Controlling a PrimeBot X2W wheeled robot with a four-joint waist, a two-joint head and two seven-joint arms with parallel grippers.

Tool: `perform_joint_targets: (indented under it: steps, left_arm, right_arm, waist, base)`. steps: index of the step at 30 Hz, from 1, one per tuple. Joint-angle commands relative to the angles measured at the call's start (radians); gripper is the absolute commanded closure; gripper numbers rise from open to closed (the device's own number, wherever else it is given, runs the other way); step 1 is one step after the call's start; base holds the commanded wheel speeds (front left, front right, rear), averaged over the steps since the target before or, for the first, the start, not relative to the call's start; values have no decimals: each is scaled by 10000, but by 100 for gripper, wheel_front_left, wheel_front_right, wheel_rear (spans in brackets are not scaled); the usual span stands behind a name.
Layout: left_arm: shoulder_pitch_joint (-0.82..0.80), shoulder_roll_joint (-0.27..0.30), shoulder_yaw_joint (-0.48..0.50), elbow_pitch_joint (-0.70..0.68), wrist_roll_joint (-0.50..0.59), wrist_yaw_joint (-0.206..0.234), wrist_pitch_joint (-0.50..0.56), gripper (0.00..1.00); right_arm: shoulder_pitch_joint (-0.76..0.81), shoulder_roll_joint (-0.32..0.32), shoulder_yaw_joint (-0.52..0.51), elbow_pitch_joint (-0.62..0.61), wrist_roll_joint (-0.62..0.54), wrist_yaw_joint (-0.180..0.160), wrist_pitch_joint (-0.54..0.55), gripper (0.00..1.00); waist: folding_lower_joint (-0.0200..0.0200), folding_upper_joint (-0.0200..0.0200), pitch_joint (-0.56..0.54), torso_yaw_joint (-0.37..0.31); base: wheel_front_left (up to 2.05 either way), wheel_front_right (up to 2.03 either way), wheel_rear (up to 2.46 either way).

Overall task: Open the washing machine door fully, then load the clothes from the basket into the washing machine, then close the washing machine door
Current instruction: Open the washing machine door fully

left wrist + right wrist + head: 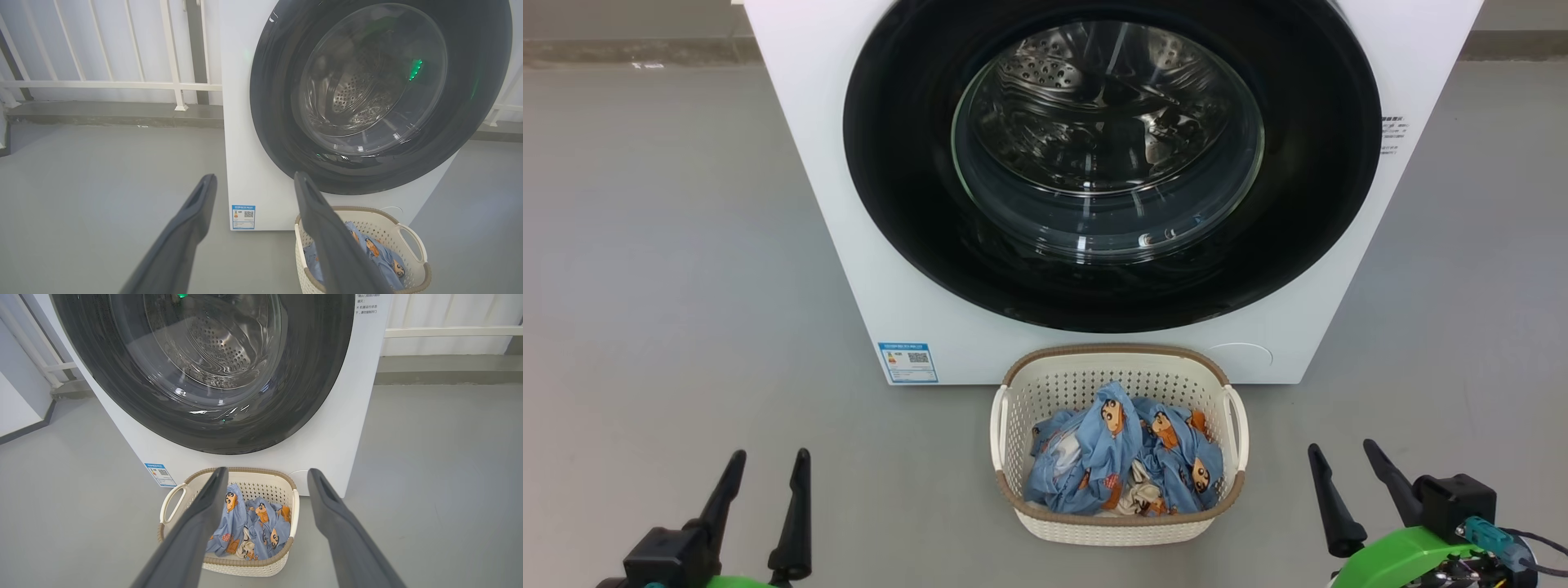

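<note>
- A big white box-shaped front-loading washing machine (pixel 833 245) stands on the smooth grey floor (pixel 670 286). A small blue label sticker (pixel 907 363) sits at its lower corner on the robot's left.
- Its large round door (pixel 907 204), a wide glossy black ring around a bulging clear glass window, is shut and lies flush against the front. The perforated steel drum (pixel 1094 106) shows through the glass.
- Just in front of the machine, below the door, a small cream-white oval plastic basket (pixel 1115 353) with perforated sides, a brown woven-look rim and white side handles rests on the floor. I cannot tell whether it touches the machine's base.
- The clothes (pixel 1094 457), light blue fabric printed with orange-and-tan cartoon faces and a few white patches, lie crumpled inside the basket, below its rim.
- The left gripper (pixel 771 453) hovers low on the robot's left, well apart from the basket. Its two long dark fingers are spread with nothing between them.
- The right gripper (pixel 1340 446) hangs near the basket's right handle, clear of it. Its fingers are likewise spread and empty.
- Behind the machine runs a white metal railing (pixel 102 85), seen in the left wrist view.
</note>
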Motion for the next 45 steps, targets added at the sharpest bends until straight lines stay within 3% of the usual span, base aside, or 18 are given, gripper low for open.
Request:
perform_joint_targets:
  steps: [1,26,45]
  left_arm:
    - [-404,167,377,-170,57,-16,-66,0]
    - [-509,7,710,120,451,-16,-67,0]
    - [-677,39,755,26,343,-16,-67,0]
  right_arm:
    - [-34,-44,151,-243,-56,16,-140,0]
    - [187,218,-510,-472,-200,16,-165,0]
    - [62,299,-599,-592,-243,16,-168,0]
  waist:
    - [-1,0,-3,-2]
    - [-1,0,18,-50]
    - [-1,0,277,-135]
  base:
    - [0,0,0]
    - [6,6,-13]
    - [102,102,-204]
